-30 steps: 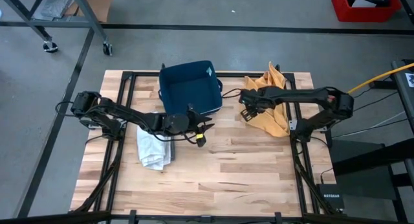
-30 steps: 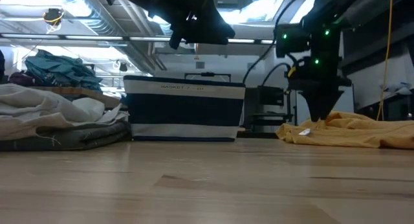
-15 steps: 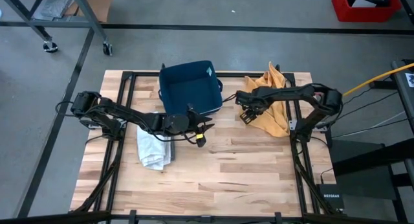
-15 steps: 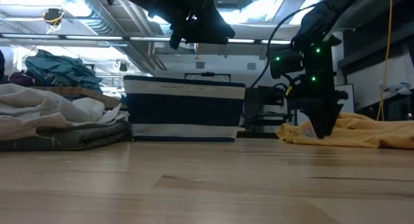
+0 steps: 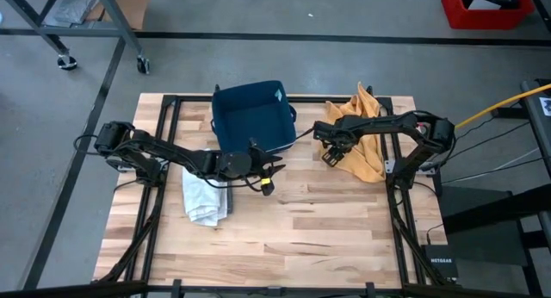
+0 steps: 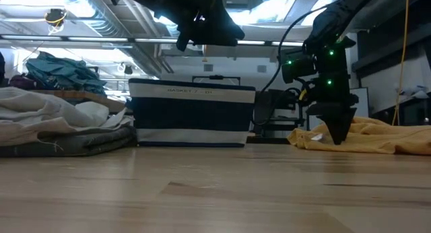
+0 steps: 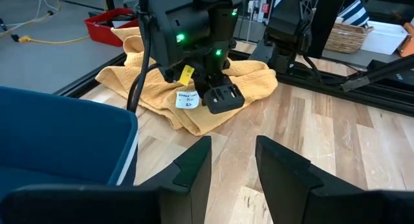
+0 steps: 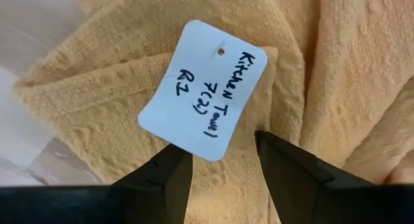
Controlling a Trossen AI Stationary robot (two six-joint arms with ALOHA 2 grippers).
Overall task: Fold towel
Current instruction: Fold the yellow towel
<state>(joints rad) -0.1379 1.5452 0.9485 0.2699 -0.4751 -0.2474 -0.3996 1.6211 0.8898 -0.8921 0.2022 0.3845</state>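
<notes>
Right tool is being held low over the yellow towel near the worktop's far right corner.

High view: the towel is lying crumpled by the far edge at the right, beside the blue basket; the left tool is being held above the worktop's middle, near the basket, with a pale cloth pile toward the left edge. Low view: the right tool is being pointed down onto the towel's near fringe. Left wrist view: the left tool's fingers are being kept narrowly apart and empty, aimed at the towel. Right wrist view: the right tool's fingers are being kept apart around a white paper tag on the towel, not closed on it.
</notes>
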